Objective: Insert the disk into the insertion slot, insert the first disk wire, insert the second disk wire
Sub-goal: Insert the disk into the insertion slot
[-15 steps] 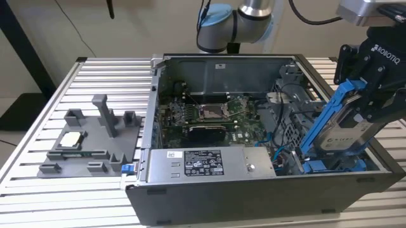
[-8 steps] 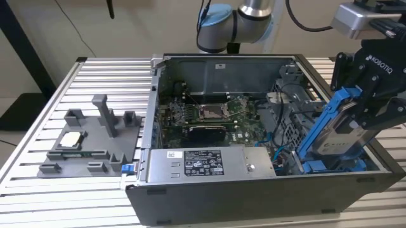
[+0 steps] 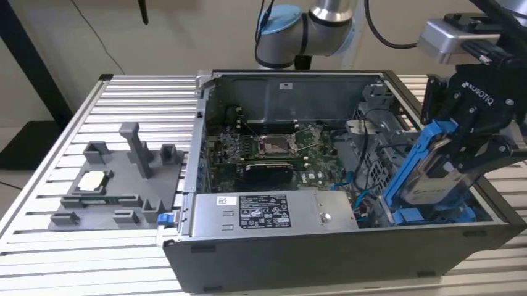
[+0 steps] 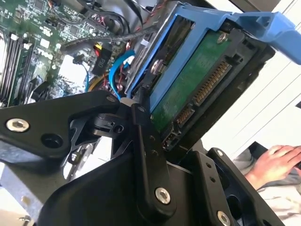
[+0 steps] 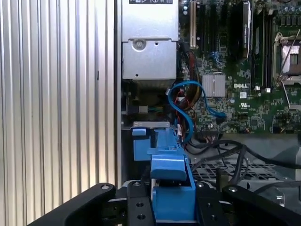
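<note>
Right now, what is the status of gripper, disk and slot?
Gripper shut on the disk. Disk tilted, lower end at the insertion slot, not seated. Blue cable looped near the slot.

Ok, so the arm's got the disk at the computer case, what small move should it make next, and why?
Probably ease the disk downward while flattening its tilt. The gripper holds it steeply slanted, its lower end close to the blue fittings of the insertion slot and its upper end raised high, so it is not yet seated in the bay.
</note>
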Available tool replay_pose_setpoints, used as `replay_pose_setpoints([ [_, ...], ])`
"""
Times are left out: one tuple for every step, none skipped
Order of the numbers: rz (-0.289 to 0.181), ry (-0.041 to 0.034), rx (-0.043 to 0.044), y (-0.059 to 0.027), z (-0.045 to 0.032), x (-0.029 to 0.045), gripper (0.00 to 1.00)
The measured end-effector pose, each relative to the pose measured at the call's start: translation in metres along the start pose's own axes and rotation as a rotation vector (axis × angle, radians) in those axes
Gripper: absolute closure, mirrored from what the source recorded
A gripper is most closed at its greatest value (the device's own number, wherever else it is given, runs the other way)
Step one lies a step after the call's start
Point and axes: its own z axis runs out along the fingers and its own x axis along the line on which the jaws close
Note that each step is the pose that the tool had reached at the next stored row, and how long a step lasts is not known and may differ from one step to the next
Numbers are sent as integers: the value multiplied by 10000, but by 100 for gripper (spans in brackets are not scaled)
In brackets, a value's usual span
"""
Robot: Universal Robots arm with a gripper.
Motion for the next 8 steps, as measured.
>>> replay_pose_setpoints([
  [1, 5, -1, 0, 16, -17, 67],
  [0, -18, -2, 0, 39, -33, 67],
  [-1, -13, 0, -1, 58, -38, 67],
  [-1, -13, 0, -2, 67, -39, 67],
  [-1, -9, 0, -3, 69, -39, 67],
  [0, -8, 0, -4, 68, -38, 67],
  [-1, -8, 0, -5, 68, -39, 67],
  [-1, -4, -7, -7, 65, -39, 66],
])
